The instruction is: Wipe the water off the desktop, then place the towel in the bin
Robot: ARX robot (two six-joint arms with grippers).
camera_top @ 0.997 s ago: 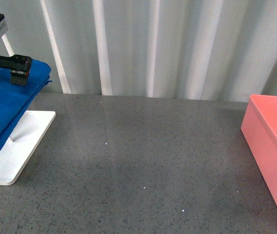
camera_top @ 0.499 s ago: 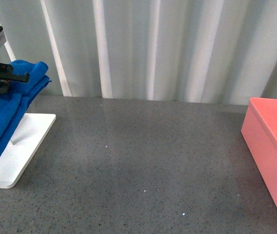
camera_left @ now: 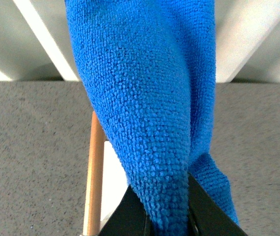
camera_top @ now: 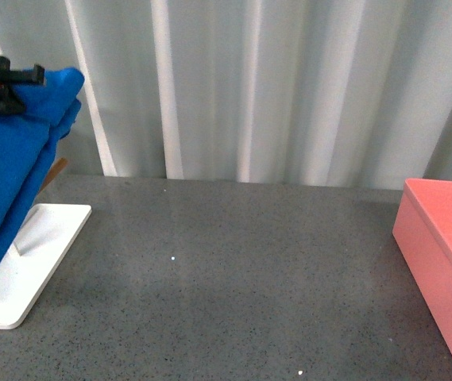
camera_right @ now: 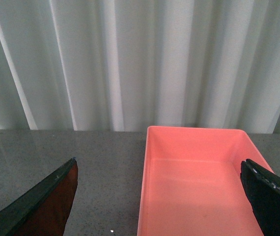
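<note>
At the far left the left gripper [camera_top: 7,82] is clamped on the top fold of the towel [camera_top: 7,175] — the left wrist view shows the blue cloth pinched tight between its two black fingers. It holds the towel up over the white rack base [camera_top: 31,254], with the rest of the cloth draping down and a wooden rod [camera_left: 94,172] just beside it. By my reading the task is at its very start: the towel is gripped but hangs clear of the desktop [camera_top: 233,278], and no wiping shows. The middle of the desktop is grey stone with a few bright specks, and I cannot make out a puddle, so where the water lies is unclear. At the right edge the bin [camera_top: 440,238] stands well apart from the towel, and the right wrist view shows nothing inside it. The right gripper [camera_right: 158,167] faces the bin with its fingers spread wide, holding nothing. Left to do — carry the towel to the wet patch, wipe, then drop it in the bin.
</note>
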